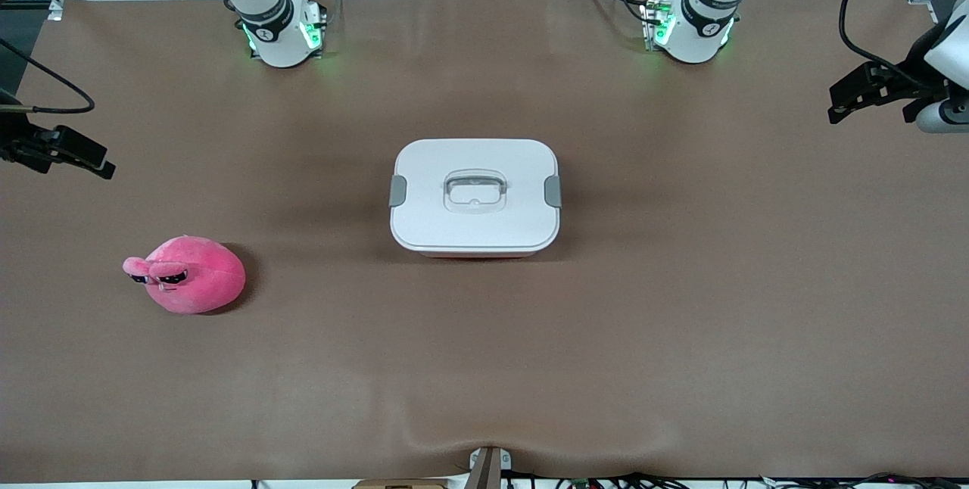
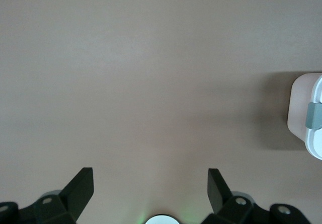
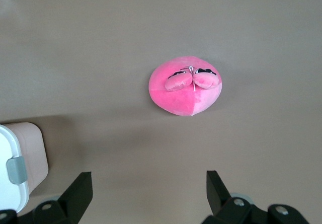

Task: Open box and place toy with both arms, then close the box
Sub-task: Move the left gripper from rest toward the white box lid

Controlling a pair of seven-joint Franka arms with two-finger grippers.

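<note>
Brown matting covers the table [image 1: 681, 337], and the pale pink box [image 1: 475, 196] sits on it near the middle, its white lid [image 1: 475, 190] pressed down flat with a grey clip [image 1: 397, 191] at the end toward the right arm and another grey clip [image 1: 553, 191] at the end toward the left arm; the clear recessed handle [image 1: 474, 190] lies in the centre of the lid. The hot-pink plush toy [image 1: 188, 275] rests on the mat well apart from the box, toward the right arm's end of the table and nearer to the front camera than the box, its dark sunglasses-like eyes and small ears turned away from the box. The right gripper [image 1: 72, 152] hangs over the right arm's end of the table, its fingers spread wide and holding nothing; its wrist view looks down on the toy and one corner of the box. The left gripper [image 1: 859, 95] hangs over the left arm's end of the table, fingers equally wide and empty, with only bare mat and the clipped end of the box below.
</note>
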